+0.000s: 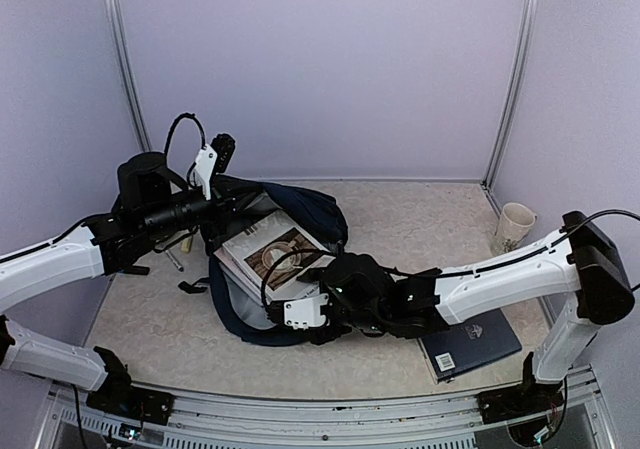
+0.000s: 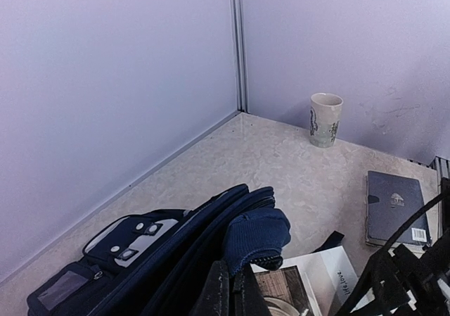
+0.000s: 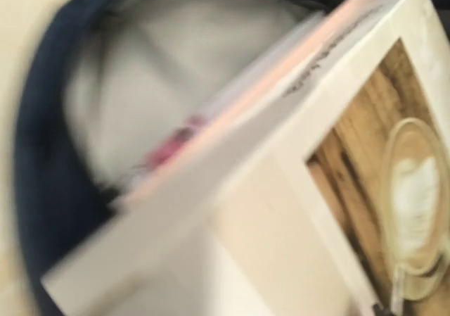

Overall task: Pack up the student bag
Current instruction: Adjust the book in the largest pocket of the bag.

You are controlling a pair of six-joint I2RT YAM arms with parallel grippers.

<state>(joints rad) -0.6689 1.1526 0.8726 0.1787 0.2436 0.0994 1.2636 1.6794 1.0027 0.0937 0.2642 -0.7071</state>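
Note:
The navy student bag (image 1: pixel 300 209) lies open in the middle of the table, its grey lining (image 3: pixel 162 84) showing in the right wrist view. A white book with a coffee picture (image 1: pixel 275 254) rests tilted in its opening. My left gripper (image 1: pixel 215 207) is shut on the bag's top fabric edge (image 2: pixel 256 235) and holds it up; its fingers (image 2: pixel 223 295) are pinched together. My right gripper (image 1: pixel 305 307) is at the book's near corner. The book (image 3: pixel 337 210) fills its blurred wrist view and hides the fingers.
A flat navy hardcover book (image 1: pixel 470 344) lies at the front right under the right arm, also in the left wrist view (image 2: pixel 397 207). A cream cup (image 1: pixel 514 227) stands at the back right corner. A pen (image 1: pixel 175 259) lies by the left arm. Walls enclose three sides.

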